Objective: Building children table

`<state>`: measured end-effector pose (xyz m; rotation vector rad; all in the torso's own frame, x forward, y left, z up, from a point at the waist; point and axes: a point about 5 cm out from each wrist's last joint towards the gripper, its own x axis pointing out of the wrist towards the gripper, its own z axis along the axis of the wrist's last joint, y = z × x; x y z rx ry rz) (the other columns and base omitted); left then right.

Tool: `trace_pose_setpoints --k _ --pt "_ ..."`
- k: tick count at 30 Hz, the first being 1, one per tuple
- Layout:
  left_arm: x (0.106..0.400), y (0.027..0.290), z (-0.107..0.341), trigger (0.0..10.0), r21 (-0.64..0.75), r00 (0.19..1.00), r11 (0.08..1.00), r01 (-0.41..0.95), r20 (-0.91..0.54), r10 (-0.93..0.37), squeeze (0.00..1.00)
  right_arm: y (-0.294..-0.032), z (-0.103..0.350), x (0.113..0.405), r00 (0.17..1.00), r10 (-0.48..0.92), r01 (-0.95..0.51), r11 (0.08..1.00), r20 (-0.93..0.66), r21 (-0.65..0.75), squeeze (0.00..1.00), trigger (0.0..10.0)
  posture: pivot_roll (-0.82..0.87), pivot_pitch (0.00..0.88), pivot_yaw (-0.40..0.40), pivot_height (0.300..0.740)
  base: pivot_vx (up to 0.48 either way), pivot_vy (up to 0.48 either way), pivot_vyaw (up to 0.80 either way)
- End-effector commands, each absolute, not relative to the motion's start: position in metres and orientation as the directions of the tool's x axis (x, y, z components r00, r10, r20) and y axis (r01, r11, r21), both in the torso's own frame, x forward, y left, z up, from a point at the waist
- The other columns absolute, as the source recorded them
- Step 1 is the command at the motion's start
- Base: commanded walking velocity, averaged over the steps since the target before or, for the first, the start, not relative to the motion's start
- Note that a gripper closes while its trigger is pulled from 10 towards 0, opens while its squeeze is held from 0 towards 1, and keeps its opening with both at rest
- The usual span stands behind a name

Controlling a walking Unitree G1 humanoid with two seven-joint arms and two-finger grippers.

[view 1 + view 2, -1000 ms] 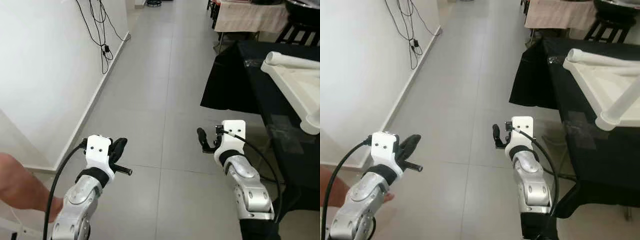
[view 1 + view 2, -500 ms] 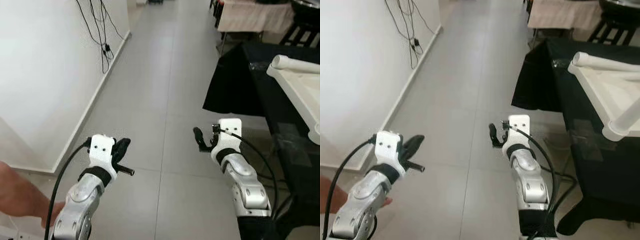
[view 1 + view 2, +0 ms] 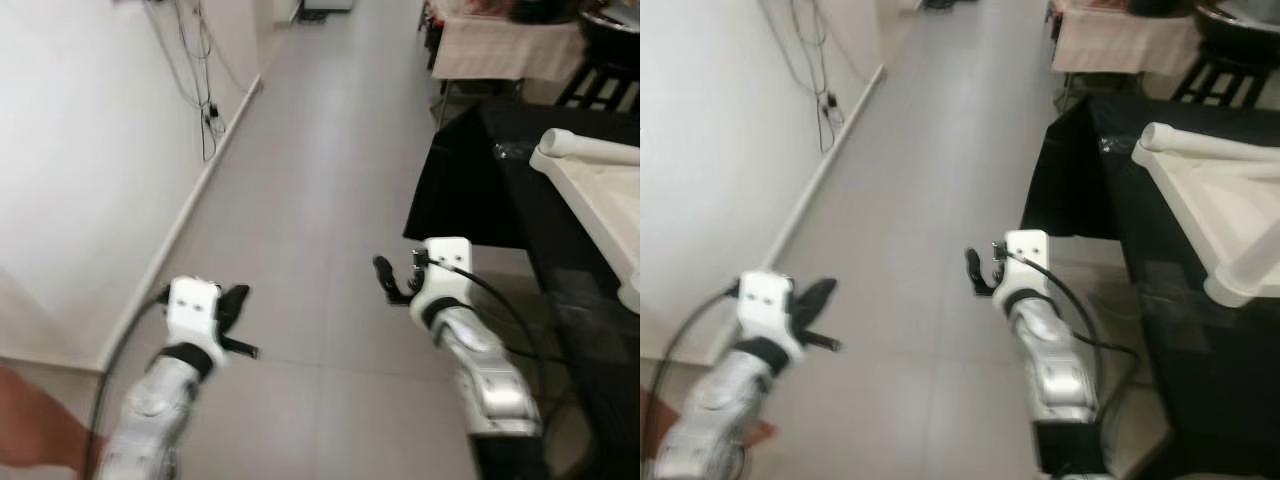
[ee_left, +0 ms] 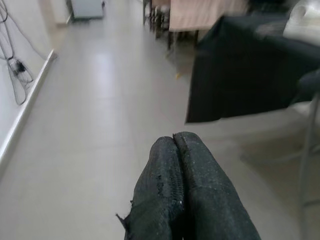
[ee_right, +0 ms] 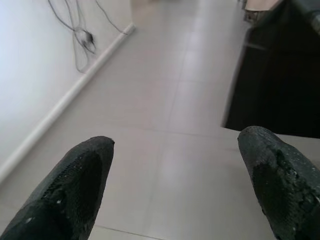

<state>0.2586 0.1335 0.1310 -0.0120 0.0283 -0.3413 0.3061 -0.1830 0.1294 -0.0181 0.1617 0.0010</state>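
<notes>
The white children's table [image 3: 604,196] lies upside down at the right, on a surface draped in black cloth [image 3: 478,172]. One round leg [image 3: 586,148] lies along its far edge. My left gripper [image 3: 236,302] hovers over the floor at the lower left, and in the left wrist view its fingers [image 4: 172,190] are pressed together with nothing between them. My right gripper [image 3: 388,282] is held out near the black cloth's corner. Its fingertips [image 5: 82,175] stand wide apart and empty in the right wrist view.
A grey tiled corridor [image 3: 320,150] runs ahead between a white wall with hanging cables [image 3: 200,95] on the left and the black-draped surface. A beige-covered table [image 3: 500,48] stands at the back right. A person's limb [image 3: 30,435] shows at the lower left.
The whole picture has shifted and blurred a little, so the camera moved. Both arms keep about the same pose, and the grippers' states are unchanged.
</notes>
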Motion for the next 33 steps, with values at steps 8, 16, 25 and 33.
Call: trace_pose_setpoints --k 8,16,25,33 --pt "0.2571 0.1453 0.127 10.0 -0.003 0.954 0.955 0.297 -0.043 -0.297 0.0 -0.1693 0.1324 0.3098 0.988 0.043 -0.043 0.999 -0.148 0.005 0.0 10.0 0.0 0.066 -0.028 0.74 0.268 0.0 0.0" --pt "0.2572 0.145 0.1271 10.0 -0.003 0.954 0.955 0.298 -0.042 -0.298 0.0 -0.1695 0.1322 0.3101 0.988 0.044 -0.044 0.999 -0.15 0.005 0.0 10.0 0.0 0.067 -0.028 0.74 0.266 0.0 0.0" --pt "0.2575 0.1449 0.1272 10.0 -0.003 0.954 0.954 0.299 -0.041 -0.299 0.0 -0.1695 0.1322 0.3107 0.988 0.044 -0.043 0.999 -0.151 0.006 0.0 10.0 0.0 0.069 -0.029 0.74 0.313 0.0 0.0" --pt "0.2577 0.1447 0.1274 10.0 -0.003 0.953 0.954 0.299 -0.04 -0.299 0.0 -0.1697 0.1321 0.311 0.987 0.045 -0.044 0.999 -0.153 0.007 0.0 10.0 0.0 0.07 -0.029 0.74 0.358 0.0 0.0"
